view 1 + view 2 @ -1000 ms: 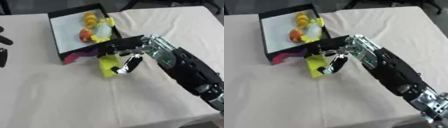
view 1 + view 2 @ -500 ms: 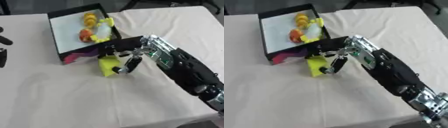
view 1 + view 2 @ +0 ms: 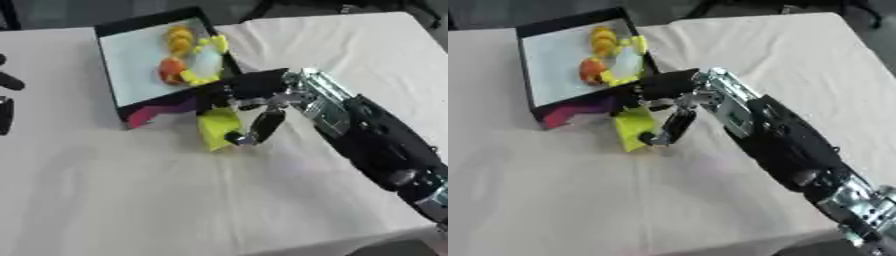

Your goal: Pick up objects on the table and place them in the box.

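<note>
A yellow-green block-like object (image 3: 216,127) sits on the white tablecloth just in front of the black box (image 3: 112,65). My right hand (image 3: 248,98) reaches in from the right, its fingers curled over the object's top and its thumb down along the object's right side. The box has a pale bottom and holds an orange fruit (image 3: 171,70), a yellow-orange piece (image 3: 180,40) and a yellow-rimmed clear thing (image 3: 206,59). A magenta-purple pattern is on the box's front wall. My left hand (image 3: 5,95) shows as dark fingers at the left edge.
The white tablecloth (image 3: 131,190) covers the table, with wide bare cloth in front and to the right. My right forearm (image 3: 376,145) lies diagonally across the right side. The table's near edge runs along the bottom right.
The right hand has stayed closed round the yellow-green object beside the box, with only a slight shift. The view itself has not moved.
</note>
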You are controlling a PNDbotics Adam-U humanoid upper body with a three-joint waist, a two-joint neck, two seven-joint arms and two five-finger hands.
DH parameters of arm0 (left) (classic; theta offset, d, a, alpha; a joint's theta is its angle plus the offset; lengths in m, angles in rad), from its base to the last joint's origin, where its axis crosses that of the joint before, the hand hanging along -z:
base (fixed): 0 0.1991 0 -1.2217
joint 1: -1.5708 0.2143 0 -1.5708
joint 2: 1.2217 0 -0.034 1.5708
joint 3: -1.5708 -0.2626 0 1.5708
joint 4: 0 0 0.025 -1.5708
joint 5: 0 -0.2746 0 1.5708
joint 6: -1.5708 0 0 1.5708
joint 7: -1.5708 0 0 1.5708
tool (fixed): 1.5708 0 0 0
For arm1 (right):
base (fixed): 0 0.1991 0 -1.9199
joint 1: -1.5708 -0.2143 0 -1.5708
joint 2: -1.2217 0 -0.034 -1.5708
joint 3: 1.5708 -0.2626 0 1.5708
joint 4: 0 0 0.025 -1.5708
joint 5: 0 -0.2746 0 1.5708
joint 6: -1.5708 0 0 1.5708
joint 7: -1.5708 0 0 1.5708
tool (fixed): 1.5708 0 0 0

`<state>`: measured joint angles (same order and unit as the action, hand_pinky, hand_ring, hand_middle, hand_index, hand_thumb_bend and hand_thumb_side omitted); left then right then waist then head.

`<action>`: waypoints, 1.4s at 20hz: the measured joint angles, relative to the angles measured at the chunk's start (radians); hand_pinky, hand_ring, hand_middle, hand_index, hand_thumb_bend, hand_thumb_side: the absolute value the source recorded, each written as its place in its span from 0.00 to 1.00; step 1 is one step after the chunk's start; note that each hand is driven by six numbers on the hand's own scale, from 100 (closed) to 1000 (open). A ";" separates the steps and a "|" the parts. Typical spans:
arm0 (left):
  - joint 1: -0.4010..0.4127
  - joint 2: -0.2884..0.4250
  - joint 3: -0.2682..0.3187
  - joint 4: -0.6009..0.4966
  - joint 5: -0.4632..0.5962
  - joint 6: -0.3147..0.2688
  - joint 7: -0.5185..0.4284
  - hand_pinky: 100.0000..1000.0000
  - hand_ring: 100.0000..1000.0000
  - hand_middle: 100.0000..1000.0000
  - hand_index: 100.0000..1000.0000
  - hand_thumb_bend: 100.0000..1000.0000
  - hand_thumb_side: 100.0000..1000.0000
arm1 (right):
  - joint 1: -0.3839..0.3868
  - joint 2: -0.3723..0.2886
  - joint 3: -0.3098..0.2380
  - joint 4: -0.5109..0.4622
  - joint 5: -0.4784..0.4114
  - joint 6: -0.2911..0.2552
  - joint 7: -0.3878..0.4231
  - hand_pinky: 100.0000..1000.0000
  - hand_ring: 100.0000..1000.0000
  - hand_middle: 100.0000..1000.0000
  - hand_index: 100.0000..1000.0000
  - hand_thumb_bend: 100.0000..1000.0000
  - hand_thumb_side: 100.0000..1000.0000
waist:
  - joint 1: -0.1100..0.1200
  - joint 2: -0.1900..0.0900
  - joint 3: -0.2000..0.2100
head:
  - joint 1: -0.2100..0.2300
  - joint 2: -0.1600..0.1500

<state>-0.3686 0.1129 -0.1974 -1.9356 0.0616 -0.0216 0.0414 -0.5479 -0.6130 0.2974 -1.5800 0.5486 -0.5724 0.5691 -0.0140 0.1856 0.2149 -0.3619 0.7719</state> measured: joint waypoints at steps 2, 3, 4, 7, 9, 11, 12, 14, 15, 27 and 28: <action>0.000 0.000 0.000 0.000 0.000 0.000 0.000 0.00 0.42 0.51 0.79 0.00 0.78 | -0.013 -0.026 -0.021 -0.023 -0.081 0.023 -0.001 0.79 0.54 0.37 0.87 0.00 0.12 | 0.000 0.000 0.001 | 0.000 0.000; 0.000 0.000 0.000 0.000 0.000 0.000 0.000 0.00 0.42 0.51 0.79 0.00 0.78 | -0.022 -0.040 -0.032 -0.031 -0.121 0.036 0.000 0.79 0.54 0.36 0.87 0.00 0.11 | 0.000 -0.001 0.002 | -0.001 0.000; 0.000 0.000 0.000 0.000 0.000 0.000 0.000 0.00 0.42 0.51 0.79 0.00 0.78 | -0.033 -0.055 -0.041 -0.036 -0.159 0.049 0.002 0.79 0.54 0.38 0.88 0.00 0.11 | 0.000 -0.002 0.004 | -0.001 0.000; -0.001 -0.001 -0.001 0.000 0.000 0.000 0.000 0.00 0.42 0.51 0.79 0.00 0.78 | -0.082 -0.086 -0.064 -0.021 -0.244 0.088 -0.001 0.79 0.56 0.40 0.88 0.00 0.11 | 0.000 -0.006 0.017 | -0.009 0.000; -0.003 -0.004 -0.001 0.000 0.000 0.000 -0.001 0.00 0.42 0.51 0.79 0.00 0.78 | -0.118 -0.090 -0.073 0.022 -0.268 0.102 -0.011 0.80 0.56 0.42 0.88 0.00 0.06 | 0.000 -0.006 0.031 | -0.015 0.000; -0.007 -0.010 -0.003 -0.001 0.001 0.000 -0.004 0.00 0.42 0.51 0.79 0.00 0.78 | -0.152 -0.088 -0.078 0.088 -0.271 0.103 -0.029 0.80 0.58 0.45 0.88 0.00 0.11 | 0.000 -0.006 0.048 | -0.023 0.000; -0.011 -0.010 -0.006 -0.002 0.001 -0.001 -0.007 0.00 0.42 0.51 0.79 0.00 0.78 | -0.168 -0.083 -0.082 0.125 -0.269 0.098 -0.042 0.80 0.60 0.46 0.89 0.00 0.11 | 0.000 -0.006 0.056 | -0.028 0.000; -0.014 -0.018 -0.011 -0.006 0.004 0.000 -0.012 0.00 0.42 0.51 0.79 0.00 0.78 | -0.202 -0.064 -0.090 0.201 -0.250 0.077 -0.083 0.80 0.65 0.52 0.89 0.00 0.11 | 0.000 -0.006 0.073 | -0.039 0.000; -0.019 -0.019 -0.014 -0.007 0.005 0.000 -0.015 0.00 0.42 0.51 0.79 0.00 0.77 | -0.219 -0.052 -0.096 0.239 -0.235 0.063 -0.112 0.80 0.69 0.58 0.91 0.00 0.12 | 0.000 -0.006 0.081 | -0.044 0.000; -0.033 -0.036 -0.032 -0.019 0.014 0.002 -0.037 0.00 0.42 0.51 0.79 0.00 0.78 | -0.269 0.042 -0.094 0.454 0.025 -0.010 -0.341 1.00 1.00 1.00 1.00 0.00 0.26 | -0.002 -0.006 0.110 | -0.062 0.000; -0.033 -0.036 -0.032 -0.019 0.014 0.002 -0.037 0.00 0.42 0.51 0.79 0.00 0.78 | -0.268 0.045 -0.091 0.454 0.040 -0.016 -0.332 1.00 1.00 1.00 1.00 0.00 0.26 | -0.002 -0.006 0.109 | -0.062 0.000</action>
<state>-0.4016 0.0771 -0.2294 -1.9547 0.0752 -0.0197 0.0042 -0.8158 -0.5683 0.2067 -1.1258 0.5889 -0.5886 0.2369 -0.0164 0.1798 0.3243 -0.4241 0.7719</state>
